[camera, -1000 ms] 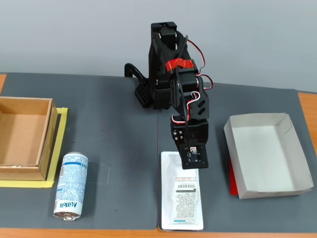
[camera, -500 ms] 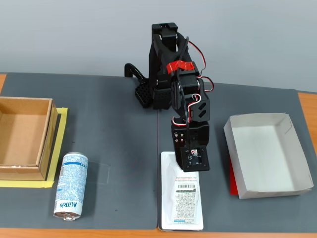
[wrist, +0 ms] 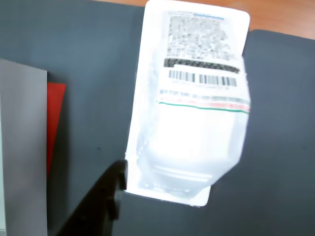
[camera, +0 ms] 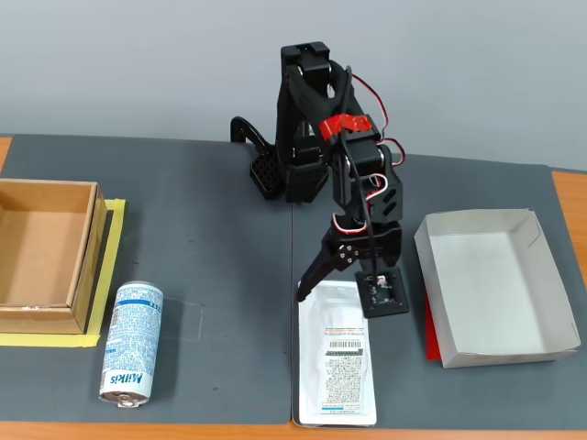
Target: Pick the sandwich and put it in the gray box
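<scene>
Fixed view: the arm is leaning forward over the dark mat, and the gripper (camera: 341, 291) is hanging with its jaws spread wide, one black finger (camera: 312, 275) reaching down to the far left corner of the sandwich (camera: 337, 367). The pack is lying flat, label up, at the near edge of the mat, empty jaws above its far end. The gray box (camera: 541, 350) is sitting apart to the right, a red sheet (camera: 429, 332) peeking beneath its left wall. In the wrist view, one finger (wrist: 106, 196) is showing just beside the sandwich (wrist: 192, 142) corner.
</scene>
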Available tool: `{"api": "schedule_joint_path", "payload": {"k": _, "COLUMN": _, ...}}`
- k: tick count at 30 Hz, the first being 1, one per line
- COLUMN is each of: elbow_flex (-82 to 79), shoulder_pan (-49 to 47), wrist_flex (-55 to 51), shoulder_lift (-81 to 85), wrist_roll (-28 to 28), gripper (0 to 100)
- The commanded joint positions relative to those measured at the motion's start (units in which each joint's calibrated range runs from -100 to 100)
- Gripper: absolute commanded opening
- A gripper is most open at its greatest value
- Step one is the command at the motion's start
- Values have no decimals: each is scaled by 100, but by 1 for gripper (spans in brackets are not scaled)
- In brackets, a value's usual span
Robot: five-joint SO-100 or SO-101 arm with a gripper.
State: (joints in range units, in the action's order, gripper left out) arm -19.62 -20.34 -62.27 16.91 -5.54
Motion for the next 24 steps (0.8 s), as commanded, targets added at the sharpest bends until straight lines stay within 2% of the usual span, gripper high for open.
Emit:
{"api": "schedule_joint_path", "payload": {"k": 1, "elbow_flex": 293, "shoulder_pan": -88, "wrist_flex": 29, "shoulder_lift": 26, "wrist_roll": -6, "gripper": 45}}
{"api": "schedule_joint_path", "payload": {"k": 9, "elbow_flex": 248, "shoulder_pan": -133, "wrist_flex": 463, "shoulder_lift": -194, "wrist_roll": 10, "gripper": 45}}
{"api": "schedule_joint_path", "payload": {"k": 24, "elbow_flex": 293, "shoulder_pan": -29, "wrist_flex": 550, "shoulder_lift": -1000, "wrist_roll": -32, "gripper": 45}}
